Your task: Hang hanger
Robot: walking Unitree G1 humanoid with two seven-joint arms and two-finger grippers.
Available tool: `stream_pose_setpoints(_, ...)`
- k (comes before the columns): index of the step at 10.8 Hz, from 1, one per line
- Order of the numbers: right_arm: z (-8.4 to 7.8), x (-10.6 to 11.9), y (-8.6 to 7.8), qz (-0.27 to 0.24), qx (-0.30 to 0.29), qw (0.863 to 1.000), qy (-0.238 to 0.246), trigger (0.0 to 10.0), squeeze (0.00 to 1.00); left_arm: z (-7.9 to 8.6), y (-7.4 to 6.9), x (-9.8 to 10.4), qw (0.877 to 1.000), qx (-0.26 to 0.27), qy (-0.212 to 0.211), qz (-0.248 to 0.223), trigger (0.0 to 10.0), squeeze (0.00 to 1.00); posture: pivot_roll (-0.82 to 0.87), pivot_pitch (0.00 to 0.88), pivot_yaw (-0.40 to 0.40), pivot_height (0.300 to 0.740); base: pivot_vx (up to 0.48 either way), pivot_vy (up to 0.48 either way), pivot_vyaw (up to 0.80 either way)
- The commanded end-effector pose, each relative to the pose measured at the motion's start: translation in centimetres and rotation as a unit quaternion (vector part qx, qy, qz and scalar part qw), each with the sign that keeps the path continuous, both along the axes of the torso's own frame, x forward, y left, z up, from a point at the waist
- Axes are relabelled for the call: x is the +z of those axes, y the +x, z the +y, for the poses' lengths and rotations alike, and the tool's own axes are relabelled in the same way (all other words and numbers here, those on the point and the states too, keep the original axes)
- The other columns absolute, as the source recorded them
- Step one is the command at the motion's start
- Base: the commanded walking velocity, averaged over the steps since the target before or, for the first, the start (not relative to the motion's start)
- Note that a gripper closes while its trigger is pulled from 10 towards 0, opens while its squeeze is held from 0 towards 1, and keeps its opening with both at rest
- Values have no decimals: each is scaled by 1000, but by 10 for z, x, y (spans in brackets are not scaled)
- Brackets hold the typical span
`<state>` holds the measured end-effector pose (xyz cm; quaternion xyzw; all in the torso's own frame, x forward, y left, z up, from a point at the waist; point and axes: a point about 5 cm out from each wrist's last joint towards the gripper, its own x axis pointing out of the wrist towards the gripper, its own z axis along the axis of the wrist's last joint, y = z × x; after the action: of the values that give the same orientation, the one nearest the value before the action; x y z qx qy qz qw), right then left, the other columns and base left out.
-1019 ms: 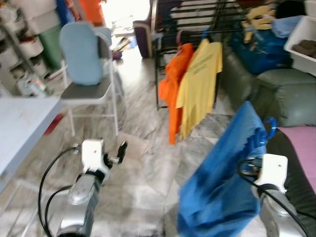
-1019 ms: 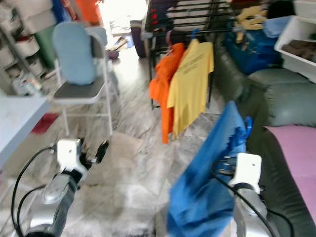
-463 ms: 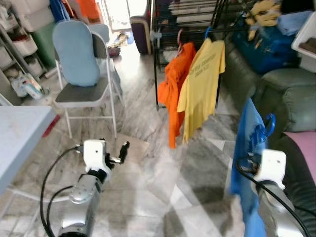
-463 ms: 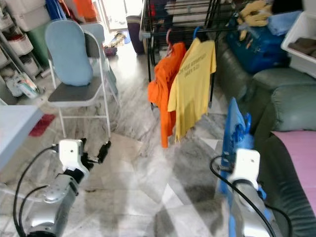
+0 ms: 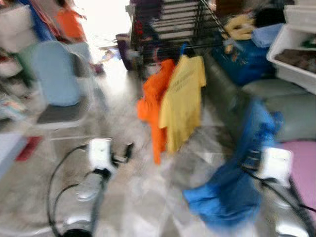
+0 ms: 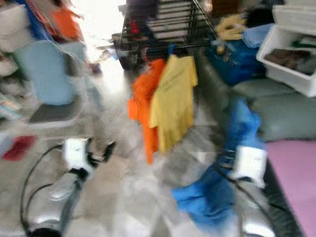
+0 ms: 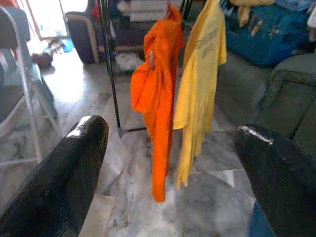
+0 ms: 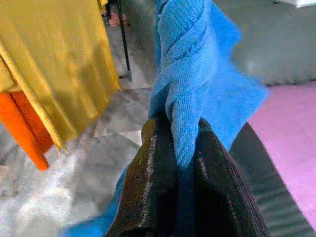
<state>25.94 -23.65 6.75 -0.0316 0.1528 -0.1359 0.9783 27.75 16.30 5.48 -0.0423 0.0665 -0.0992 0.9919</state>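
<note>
Carry step: right gripper [image 8: 185,148] pinches blue garment [image 8: 197,84]; left gripper [image 7: 173,168] spread, empty.
Next: reach the rack [image 5: 168,29] beside the yellow shirt [image 5: 181,98].

rack [image 5: 173,29] ahead, two shirts [image 5: 180,106] hanging on it | chair [image 5: 57,89] left | sofa [image 5: 291,108] right

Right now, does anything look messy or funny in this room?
Yes. The blue garment is twisted into a bunch and pinched between the right gripper fingers, sagging toward the floor, while the orange shirt and yellow shirt hang straight on the drying rack.
</note>
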Motion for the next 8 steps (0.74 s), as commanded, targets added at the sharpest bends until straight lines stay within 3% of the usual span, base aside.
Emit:
stream_pose_setpoints(1,-5,5,1,-12,0,1000,-7,10000,0,-4,4,6,1000,-4,4,-12,10000,0,-194,0,69,740,435,0,0)
stream_pose_setpoints(2,-2,6,4,-9,12,1000,-5,10000,0,-2,3,6,1000,10,7,-15,10000,0,-179,0,48,740,435,0,0)
stream_pose_setpoints(3,4,5,9,-6,33,999,0,10000,0,4,0,3,999,35,20,-10,10000,0,-136,0,4,740,0,0,0)
stream_pose_setpoints(6,31,10,26,-16,116,993,18,10000,0,19,-15,-1,995,86,59,-7,10000,0,-80,0,-16,740,0,0,0)
stream_pose_setpoints(8,46,4,20,-17,148,988,37,10000,0,32,-27,5,990,108,93,-19,10000,0,-46,0,-27,740,0,0,0)
